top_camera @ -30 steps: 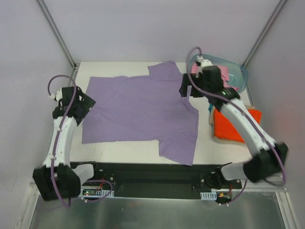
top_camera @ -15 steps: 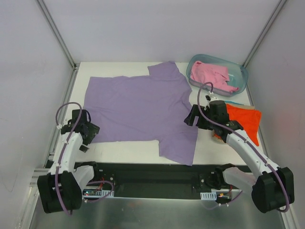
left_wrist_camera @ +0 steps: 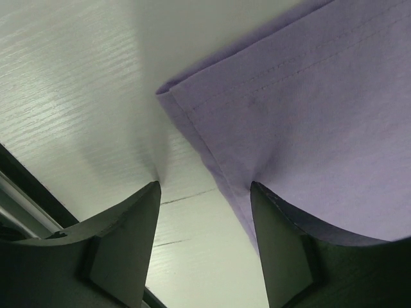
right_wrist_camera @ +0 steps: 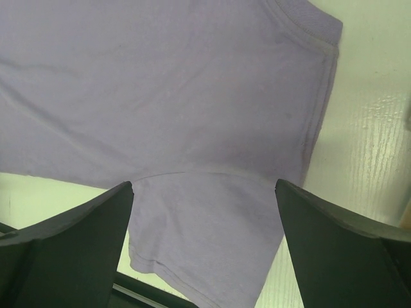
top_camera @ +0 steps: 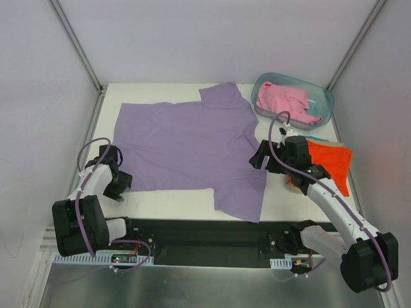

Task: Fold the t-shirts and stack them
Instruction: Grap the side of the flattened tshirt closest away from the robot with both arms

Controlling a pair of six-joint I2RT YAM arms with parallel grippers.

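The lavender-purple t-shirt lies spread flat on the white table. My left gripper is open and low at the shirt's near left hem corner; one finger rests against the hem edge, nothing is held. My right gripper is open above the shirt's near right sleeve, empty. A folded bright orange t-shirt lies at the right. A pink t-shirt lies in the tub. The teal t-shirt shows only as a sliver by the orange one.
The translucent blue-green plastic tub stands at the back right corner. The black base rail runs along the table's near edge. Grey walls and metal posts close in the back and sides.
My left arm has drawn back from the shirt's left side to its near left hem corner. My right arm has pulled back from the tub to above the near right sleeve.
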